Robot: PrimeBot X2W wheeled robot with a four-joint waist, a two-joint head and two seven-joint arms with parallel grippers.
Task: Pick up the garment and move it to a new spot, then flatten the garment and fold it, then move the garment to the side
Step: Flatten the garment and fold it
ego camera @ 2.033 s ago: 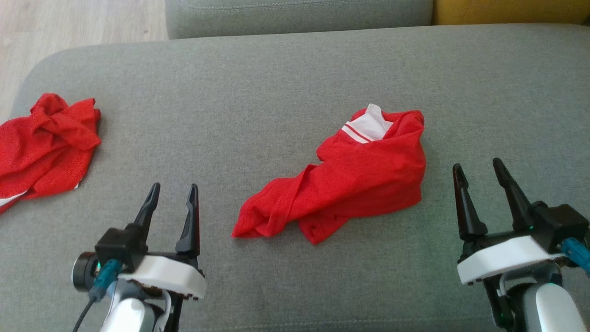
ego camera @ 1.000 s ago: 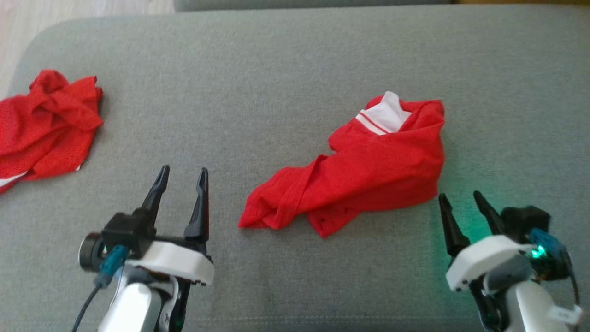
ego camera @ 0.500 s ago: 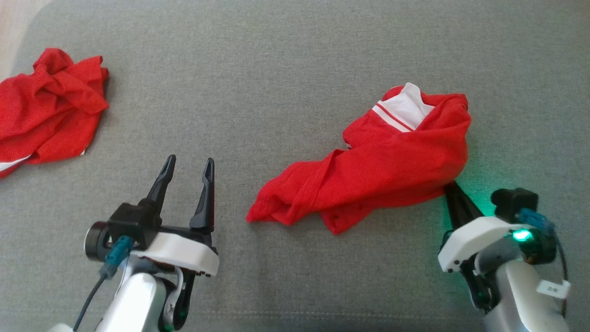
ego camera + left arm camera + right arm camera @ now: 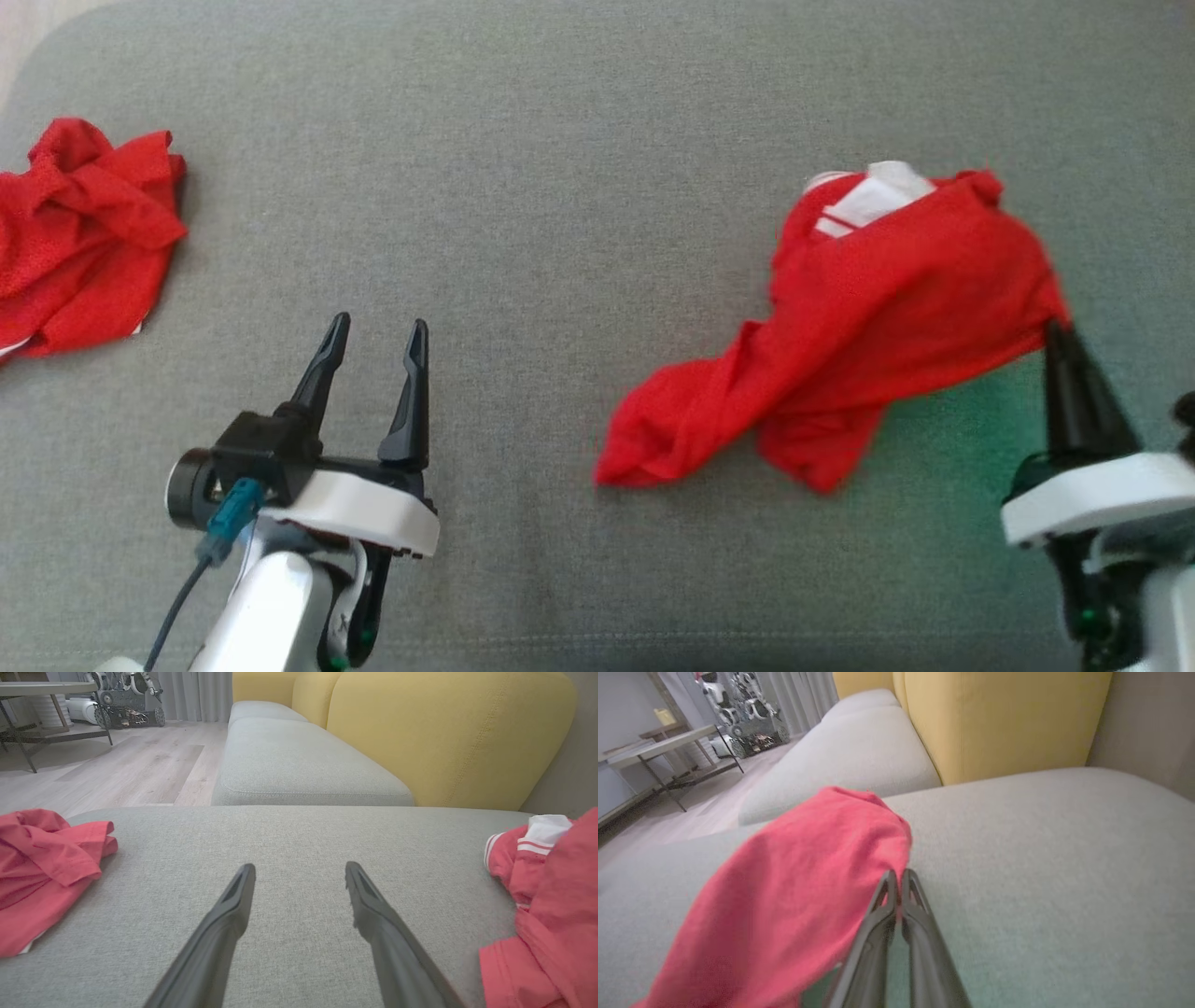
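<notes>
1. Two red heaps of cloth lie on the grey cushion point(image 4: 560, 140). The one I am working on is the garment point(image 4: 878, 308), right of centre in the head view.
2. My right gripper point(image 4: 1055, 329) has its fingers pressed together on the garment's right edge. The right wrist view shows cloth pinched at the tips and draping away to the left.
3. The garment is bunched, with white trim point(image 4: 873, 198) showing at its far end. Its near-left tail rests on the cushion.
4. My left gripper point(image 4: 378, 325) stands with its fingers apart and nothing between them. It is over bare cushion, well apart from the garment.
5. The second red garment point(image 4: 79, 233) lies crumpled at the cushion's left edge, with neither gripper near it.
6. A yellow backrest point(image 4: 444, 732) rises beyond the cushion.
</notes>
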